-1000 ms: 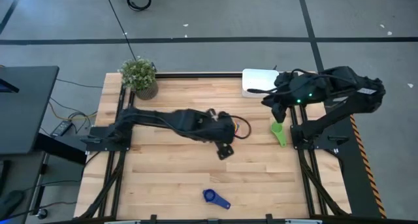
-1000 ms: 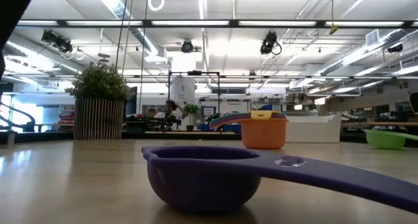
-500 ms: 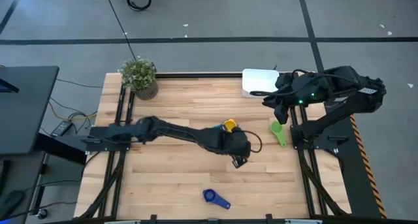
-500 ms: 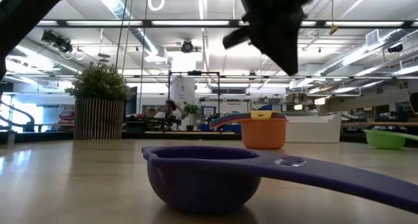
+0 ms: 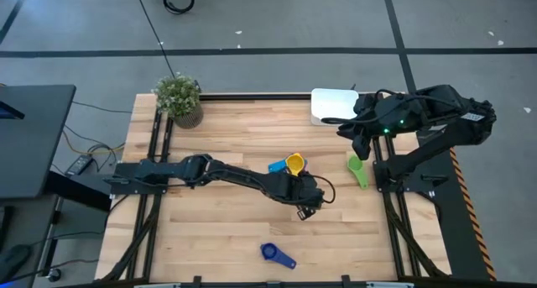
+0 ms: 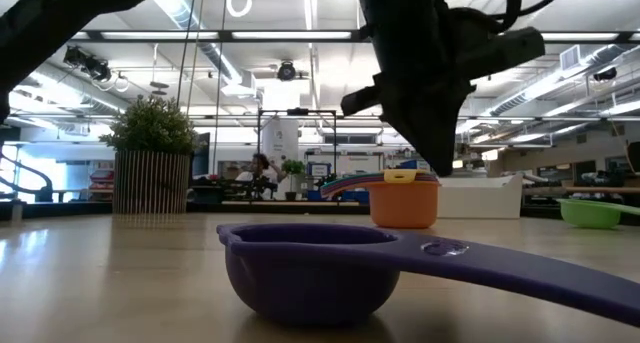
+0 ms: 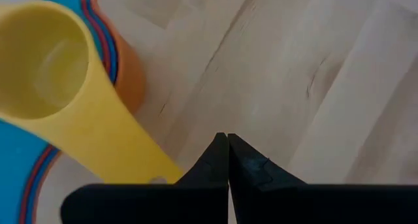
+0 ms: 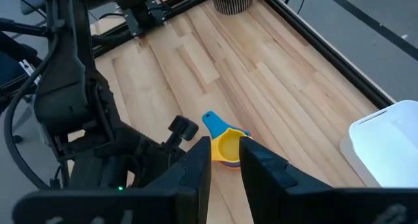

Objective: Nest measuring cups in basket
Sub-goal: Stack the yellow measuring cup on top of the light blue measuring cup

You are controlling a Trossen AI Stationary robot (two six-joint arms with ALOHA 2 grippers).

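High view: nested cups [image 5: 292,163] mid-table, green cup [image 5: 358,170] and blue cup [image 5: 275,254] loose, basket [image 5: 334,106] empty; left gripper [image 5: 304,209] closed, right gripper [image 5: 358,143] slightly apart, empty.

Purple measuring cup [image 6: 310,273] up front, orange cup stack [image 6: 403,201] behind, plant [image 6: 152,155] left, dark arm [image 6: 425,63] overhead

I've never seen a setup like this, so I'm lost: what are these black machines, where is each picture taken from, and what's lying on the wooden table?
They are two robot arms. One picture looks down from above, one looks level across the tabletop, and two come from cameras on the arms' wrists. The left gripper, shut and empty, is beside a nested stack of measuring cups, yellow on top. The right gripper waits, holding nothing, near the white basket and a green cup. A dark blue cup lies at the front edge; a potted plant stands in a corner.
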